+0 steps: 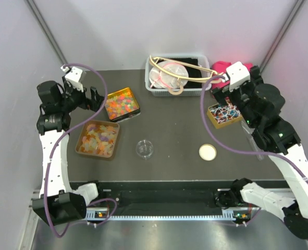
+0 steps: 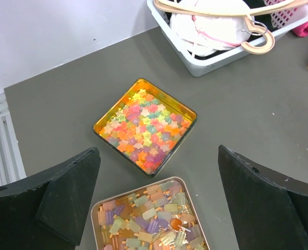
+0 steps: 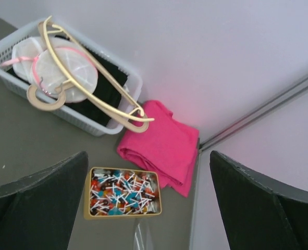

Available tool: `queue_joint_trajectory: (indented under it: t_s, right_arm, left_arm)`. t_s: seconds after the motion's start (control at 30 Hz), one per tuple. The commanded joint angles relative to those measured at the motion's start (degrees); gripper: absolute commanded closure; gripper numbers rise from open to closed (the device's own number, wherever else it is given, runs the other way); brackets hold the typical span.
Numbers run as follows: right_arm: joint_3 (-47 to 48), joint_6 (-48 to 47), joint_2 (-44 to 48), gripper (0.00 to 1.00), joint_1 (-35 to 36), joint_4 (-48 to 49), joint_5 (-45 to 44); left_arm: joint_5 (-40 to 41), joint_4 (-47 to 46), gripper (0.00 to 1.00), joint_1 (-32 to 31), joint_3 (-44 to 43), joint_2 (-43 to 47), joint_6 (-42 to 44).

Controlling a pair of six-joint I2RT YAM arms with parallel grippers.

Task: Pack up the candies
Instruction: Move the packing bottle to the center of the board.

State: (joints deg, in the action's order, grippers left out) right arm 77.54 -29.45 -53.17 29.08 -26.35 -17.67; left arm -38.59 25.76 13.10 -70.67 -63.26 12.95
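Note:
The candies lie in three open tins, two on the left of the dark table and one on the right. A gold tin (image 1: 122,104) holds bright star-shaped gummies (image 2: 146,125). A second tin (image 1: 98,138) holds pale popsicle-shaped gummies (image 2: 143,219), with one orange lollipop (image 2: 175,224) among them. My left gripper (image 1: 94,99) is open and empty, hovering above and between the two left tins (image 2: 158,156). My right gripper (image 1: 221,86) is open and empty, high over the back right corner (image 3: 148,156). A small clear round container (image 1: 145,148) and its white lid (image 1: 208,152) sit apart at mid-table.
A yellow tin of small stick lollipops (image 1: 224,113) sits at the right (image 3: 123,192), beside a folded pink cloth (image 3: 161,143). A white basket (image 1: 154,86) with hangers and white items stands at the back (image 3: 86,122). A clear wrapper (image 3: 143,239) lies near the lollipop tin.

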Motion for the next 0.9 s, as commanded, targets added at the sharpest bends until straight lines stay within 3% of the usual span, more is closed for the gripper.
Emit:
queue_joint_trajectory:
  t_s: [0.0, 0.13, 0.2, 0.27, 0.4, 0.6, 0.87]
  right_arm:
    - [0.3, 1.4, -0.4, 0.01, -0.4, 0.5, 2.9]
    - [3.5, 2.3, -3.1, 0.02, -0.5, -3.9, 10.1]
    - [4.9, 3.1, -6.3, 0.08, -0.2, -8.3, 13.8]
    - [6.3, 2.7, -9.4, 0.11, 3.7, -10.4, 15.4]
    - [1.2, 1.1, -16.5, 0.08, 12.9, -7.6, 14.8]
    - [3.1, 10.1, -29.8, 0.13, 16.5, -7.1, 29.1]
    - [7.4, 15.0, -46.3, 0.19, 22.2, -2.9, 29.4]
  left_arm:
    - [-1.1, -1.9, 0.01, 0.1, 0.9, 0.7, -0.1]
    - [-0.3, -1.7, 0.01, 0.1, 1.0, 0.3, 0.1]
    - [-0.3, -1.8, 0.01, 0.2, 1.1, 0.2, -0.7]
    - [-1.0, -1.4, 0.01, 0.4, 1.1, -0.3, -1.2]
    - [-1.0, -2.3, 0.01, 2.7, 1.7, -1.6, -3.5]
    - [-1.0, -6.9, 0.01, 7.2, 5.9, -0.8, -5.7]
    - [-0.3, -8.6, 0.01, 12.6, 9.2, 0.2, -5.9]
